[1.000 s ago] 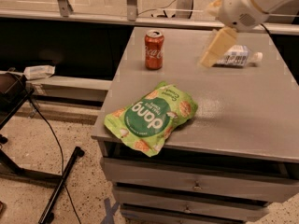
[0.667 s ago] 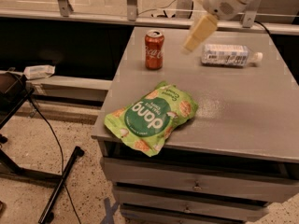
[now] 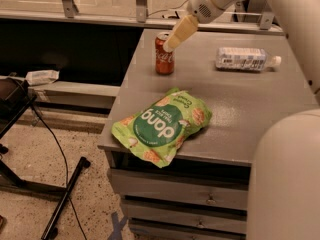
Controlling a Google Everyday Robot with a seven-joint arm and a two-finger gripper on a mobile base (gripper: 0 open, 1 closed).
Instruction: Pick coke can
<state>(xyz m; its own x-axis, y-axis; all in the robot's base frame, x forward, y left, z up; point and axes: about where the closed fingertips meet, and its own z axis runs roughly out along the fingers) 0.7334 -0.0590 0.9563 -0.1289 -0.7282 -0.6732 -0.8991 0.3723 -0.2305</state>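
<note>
Starting at the left of the frame, a black stand (image 3: 65, 196) is lying on the speckled floor, playing no part in the task. Moving right, the coke can (image 3: 164, 60) is standing upright on the grey worktop (image 3: 240, 109), near its far left corner in the upper middle of the frame; it is resting on the surface, not lifted. The end effector (image 3: 172, 41) is hanging just above and to the right of the can's silver top, its pale tip overlapping the rim in this view. Whether it is touching the can I cannot tell, and I cannot tell whether it is wide or narrow either. Below these, a green snack bag (image 3: 162, 126) is lying flat at the near edge, overhanging it a little, apart from the can. Further right, a clear plastic bottle (image 3: 245, 59) is lying on its side. The white arm (image 3: 220, 1) is reaching in from the upper right. In my judgement the approach is nearing its end, while closing on the can and lifting it are both remaining.
</note>
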